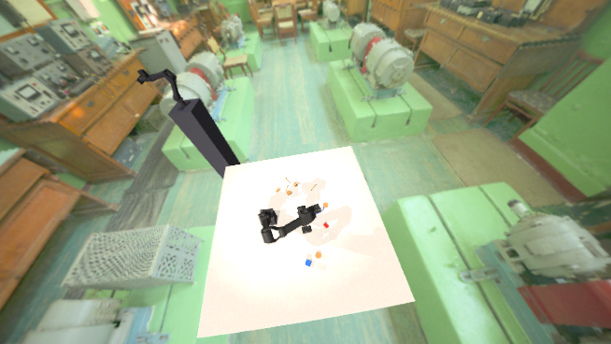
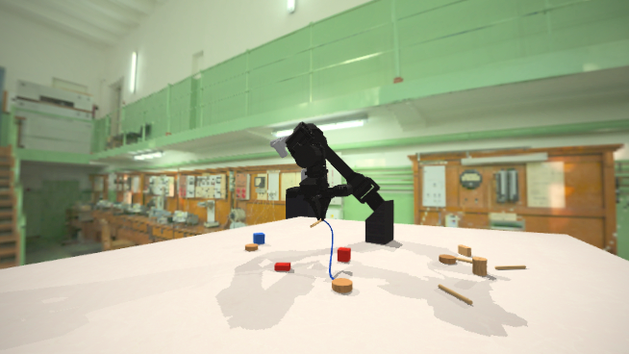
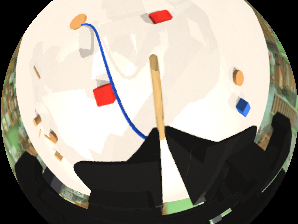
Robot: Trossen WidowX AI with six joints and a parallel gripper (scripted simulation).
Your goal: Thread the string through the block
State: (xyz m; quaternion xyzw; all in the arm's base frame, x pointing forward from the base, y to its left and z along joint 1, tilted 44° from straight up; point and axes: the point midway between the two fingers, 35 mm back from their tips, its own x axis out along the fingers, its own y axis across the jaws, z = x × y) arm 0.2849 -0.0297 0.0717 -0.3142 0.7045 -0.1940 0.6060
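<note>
My gripper (image 2: 321,219) (image 3: 160,131) is shut on the wooden stick (image 2: 314,224) (image 3: 157,95) and holds it above the table. The stick's free part points away from the fingertips. The blue string (image 2: 332,245) (image 3: 104,57) runs from the fingertips down to the round wooden button (image 1: 325,205) (image 2: 341,286) (image 3: 78,21) on the table. A short upright wooden piece (image 2: 479,265) and a small tan block (image 2: 465,250) stand at the right in the exterior view, away from the gripper. I cannot make out a hole in either, so which one is the holed block is unclear.
A red cube (image 2: 343,254) (image 3: 104,95) and a flat red block (image 2: 282,266) (image 3: 160,16) lie near the button. A blue cube (image 2: 259,238) (image 3: 243,107) stands beside a wooden disc (image 2: 251,247) (image 3: 238,77). Another disc (image 2: 447,259) and loose sticks (image 2: 455,294) (image 2: 511,267) lie around the wooden pieces.
</note>
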